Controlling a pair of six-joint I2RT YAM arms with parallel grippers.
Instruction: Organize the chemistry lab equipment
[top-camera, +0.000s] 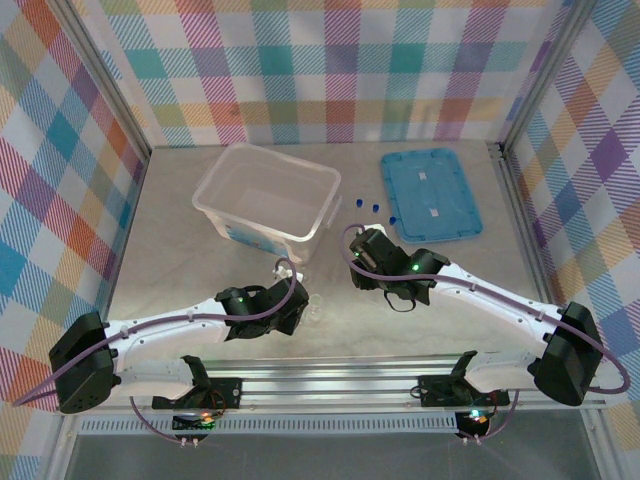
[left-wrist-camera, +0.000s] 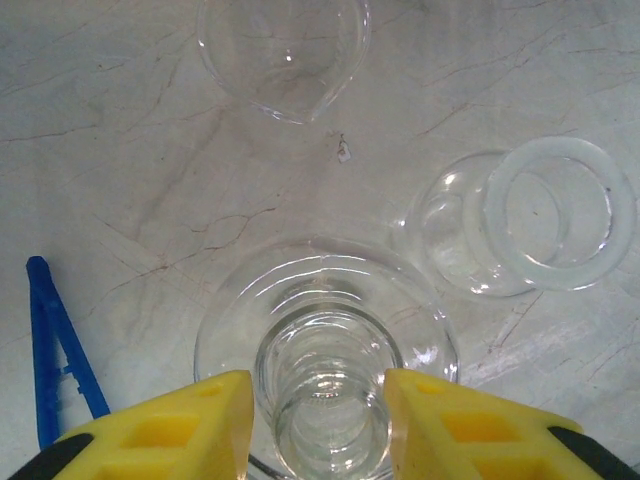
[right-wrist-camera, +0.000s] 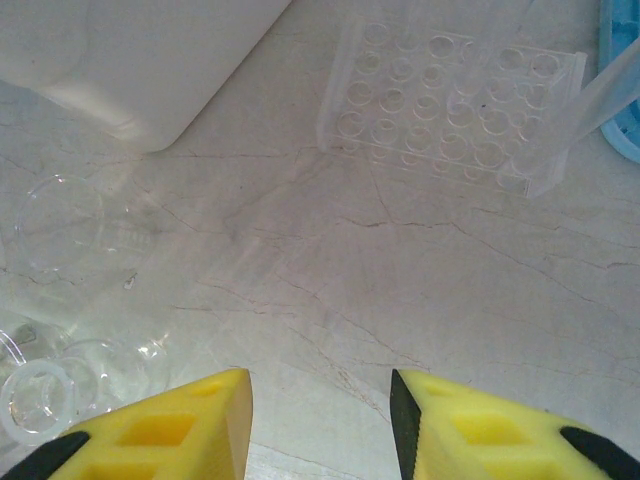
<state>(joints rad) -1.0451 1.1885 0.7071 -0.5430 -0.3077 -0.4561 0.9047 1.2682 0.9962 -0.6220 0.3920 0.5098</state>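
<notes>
- Left gripper: its yellow fingers sit narrowly apart, on either side of the neck of an upright round clear flask; the flask's bulb spreads out ahead of the tips, resting on the marbled table
- Left of the left finger, just beside it: dark blue tweezers lying flat
- Ahead and right of the right finger: a second clear flask standing upright, its white-rimmed mouth facing up, apart from the first one
- Well ahead of the tips: a tiny clear cup with a pouring lip
- Right gripper: fingers partly open, nothing between them but bare table
- Ahead of its right finger: a clear rack of round wells; a thin clear tube slants across the rack's right end
- Ahead and left: the translucent plastic box; far right: an edge of the blue lid
- From above, small blue caps lie between box and lid, just beyond the right fingertips
</notes>
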